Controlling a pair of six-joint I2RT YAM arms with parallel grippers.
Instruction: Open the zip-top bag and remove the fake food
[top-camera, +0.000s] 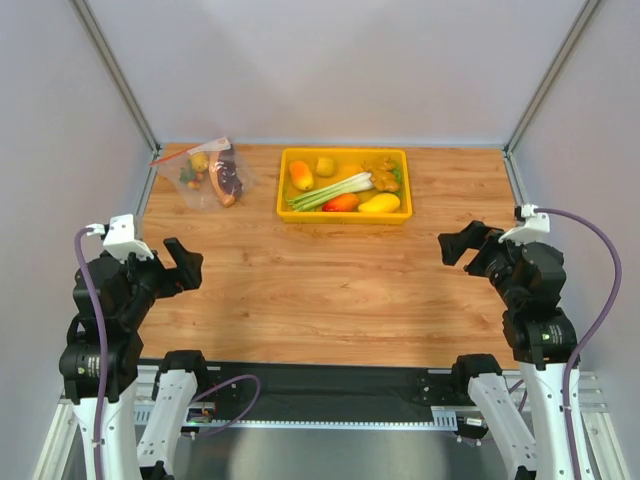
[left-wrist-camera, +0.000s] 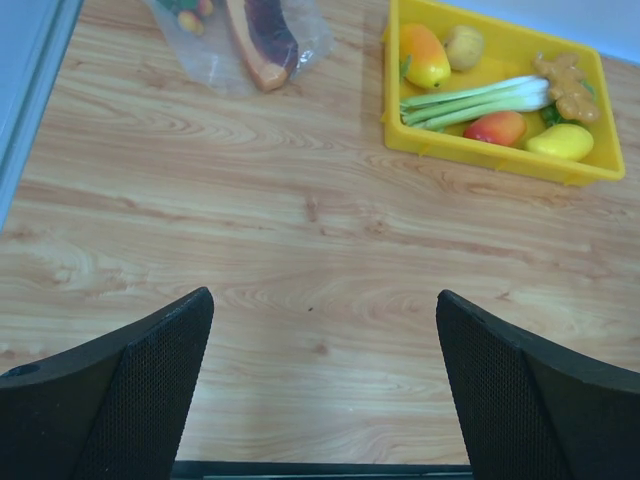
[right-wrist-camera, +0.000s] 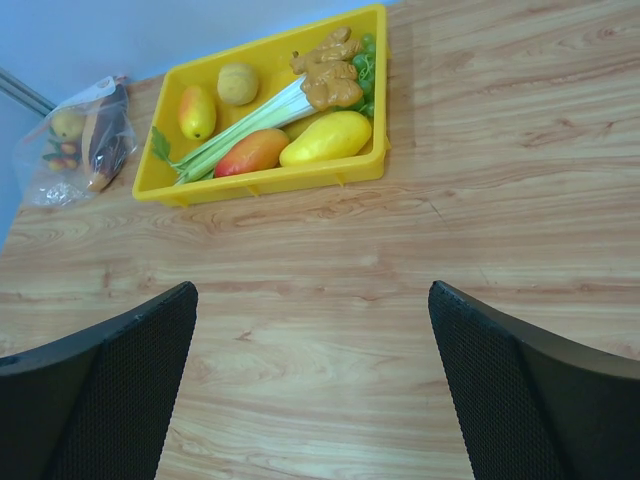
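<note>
The clear zip-top bag (top-camera: 206, 176) lies flat at the far left of the table, its red-orange zip strip toward the back wall. Inside it I see the dark maroon meat slice (top-camera: 226, 178), a small yellow fruit (top-camera: 199, 161) and small coloured bits. The bag also shows in the left wrist view (left-wrist-camera: 215, 58) and the right wrist view (right-wrist-camera: 50, 165). My left gripper (top-camera: 187, 262) is open and empty at the near left, well short of the bag. My right gripper (top-camera: 455, 243) is open and empty at the near right.
A yellow tray (top-camera: 287, 202) stands at the back middle, right of the bag, holding a green-and-white leek (top-camera: 333, 190), a yellow mango-like piece (top-camera: 381, 204) and several other toy foods. Grey walls enclose the table's left, right and back edges.
</note>
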